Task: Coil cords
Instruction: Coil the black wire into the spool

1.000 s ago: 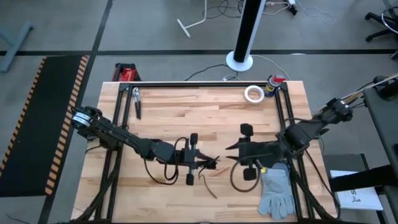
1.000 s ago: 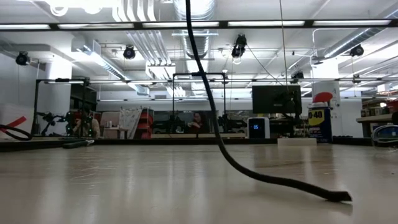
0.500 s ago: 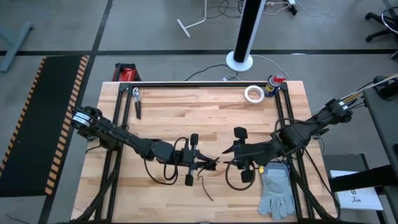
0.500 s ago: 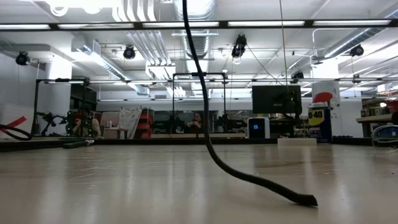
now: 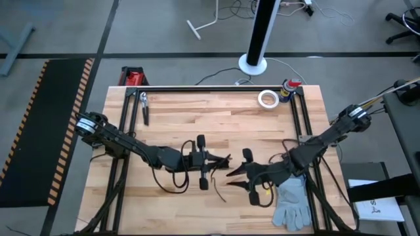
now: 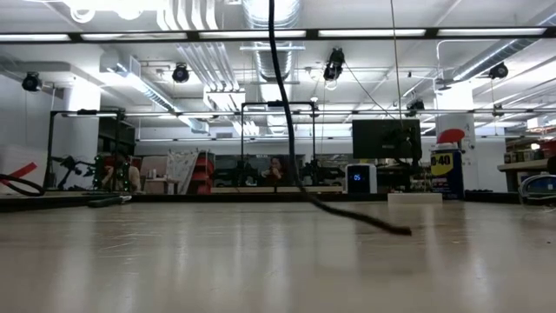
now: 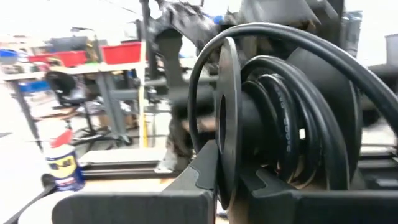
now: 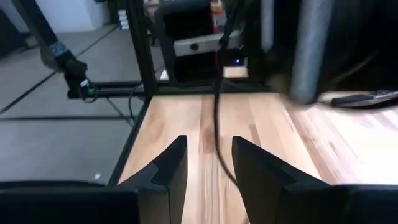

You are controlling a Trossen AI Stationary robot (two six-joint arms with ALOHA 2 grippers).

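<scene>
The left gripper point(image 5: 220, 159) sits over the middle of the wooden surface point(image 5: 197, 118), its fingers closed on a black spool point(image 7: 249, 124) around which several turns of the thin black cord point(image 7: 292, 137) are wound. From there the cord point(image 5: 222, 193) trails down onto the boards toward the near edge; in the low view it point(image 6: 287, 113) hangs from above and its free end lifts just clear of the surface. The right gripper point(image 5: 237, 177) is just beside the left one, nearer the grey glove point(image 5: 292, 203) that lies at the surface's near right corner. Its fingers point(image 8: 171, 168) are spread, with the cord point(image 8: 217, 124) running down between them without touching either. A white tape roll point(image 5: 267, 99) and a WD-40 can point(image 5: 289, 87) stand at the far right edge, and pliers point(image 5: 144, 107) lie at the far left.
</scene>
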